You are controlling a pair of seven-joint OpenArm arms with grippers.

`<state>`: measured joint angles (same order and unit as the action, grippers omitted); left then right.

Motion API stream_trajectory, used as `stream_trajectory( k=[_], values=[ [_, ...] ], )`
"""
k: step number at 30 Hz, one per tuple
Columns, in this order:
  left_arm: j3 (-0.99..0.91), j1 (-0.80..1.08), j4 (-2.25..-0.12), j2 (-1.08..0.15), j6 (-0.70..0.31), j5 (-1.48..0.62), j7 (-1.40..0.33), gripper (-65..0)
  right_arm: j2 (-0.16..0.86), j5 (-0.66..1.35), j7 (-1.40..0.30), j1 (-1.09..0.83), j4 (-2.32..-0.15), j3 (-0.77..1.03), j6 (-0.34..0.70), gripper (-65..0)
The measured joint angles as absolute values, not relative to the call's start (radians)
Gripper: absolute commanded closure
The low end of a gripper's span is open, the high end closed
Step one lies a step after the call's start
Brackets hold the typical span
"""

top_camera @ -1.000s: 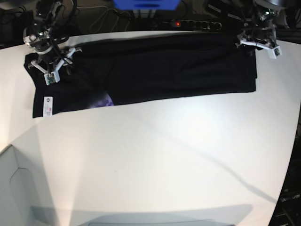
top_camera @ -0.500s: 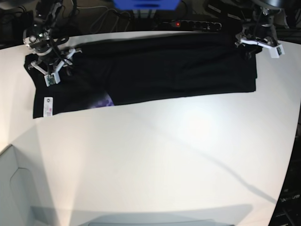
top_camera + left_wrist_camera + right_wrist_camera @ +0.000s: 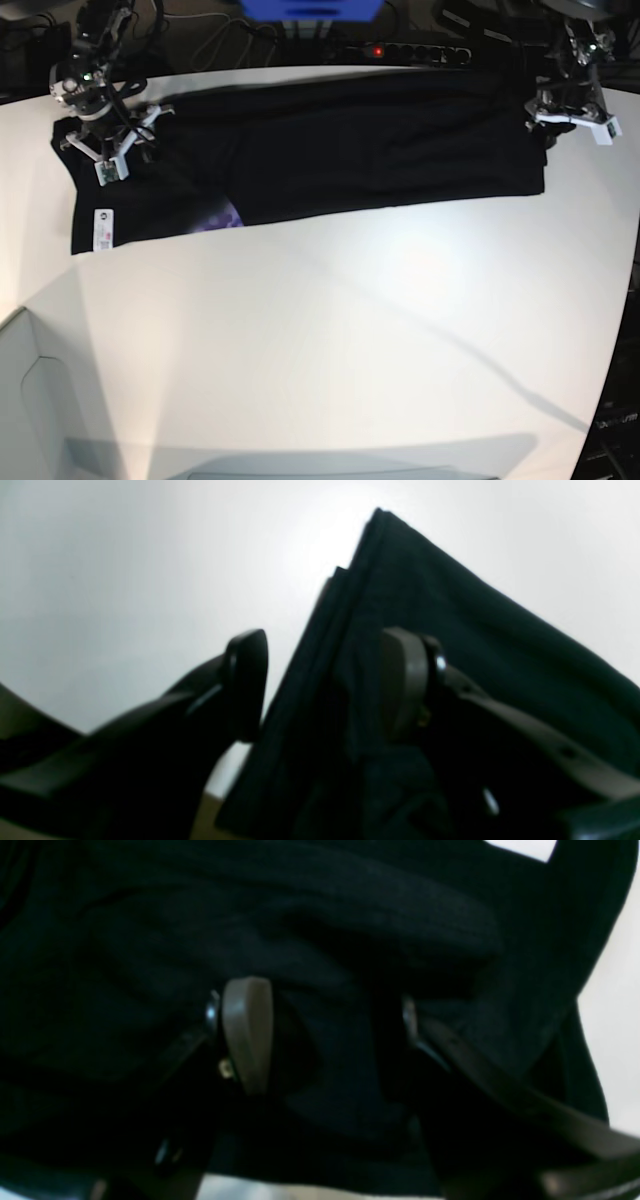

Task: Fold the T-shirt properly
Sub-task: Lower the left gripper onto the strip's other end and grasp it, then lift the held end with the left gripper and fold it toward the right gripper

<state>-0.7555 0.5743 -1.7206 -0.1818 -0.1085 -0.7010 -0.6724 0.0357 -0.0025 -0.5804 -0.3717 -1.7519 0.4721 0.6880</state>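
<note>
The T-shirt (image 3: 330, 150) lies along the far edge of the table (image 3: 330, 330) as a long band, already doubled lengthwise, with the white label (image 3: 100, 228) near its left end. The left gripper (image 3: 572, 110) straddles the right-end hem with jaws spread; the right gripper (image 3: 108, 145) hovers spread over the left end. Judging by this, the crosswise folds remain.

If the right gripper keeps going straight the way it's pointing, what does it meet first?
The T-shirt. Black cloth fills the view ahead of the right gripper and lies between its open fingers. How close it is remains unclear, but nothing else stands in the way.
</note>
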Motion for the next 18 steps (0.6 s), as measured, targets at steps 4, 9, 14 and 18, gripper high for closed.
stream_trajectory(
  k=[4,9,14,18],
  values=[
    [-0.756,0.558,-1.688,-0.183,-0.109,-0.702,-0.673,-33.8,0.036,-0.002,-0.580,-0.372,-1.752,0.472,0.688,-32.8],
    [-0.672,0.548,-1.634,-0.221,-0.110,-0.701,-0.665,-33.8,0.036,-0.002,-0.581,-0.372,-1.752,0.472,0.688,-32.8],
    [-0.649,0.542,-1.602,-0.233,-0.118,-0.710,-0.623,-33.8,0.036,-0.002,-0.582,-0.372,-1.752,0.472,0.688,-32.8],
    [-0.649,0.537,-1.577,-0.236,-0.121,-0.714,-0.607,-31.0,0.036,-0.002,-0.581,-0.372,-1.752,0.472,0.688,-32.8]
  ],
)
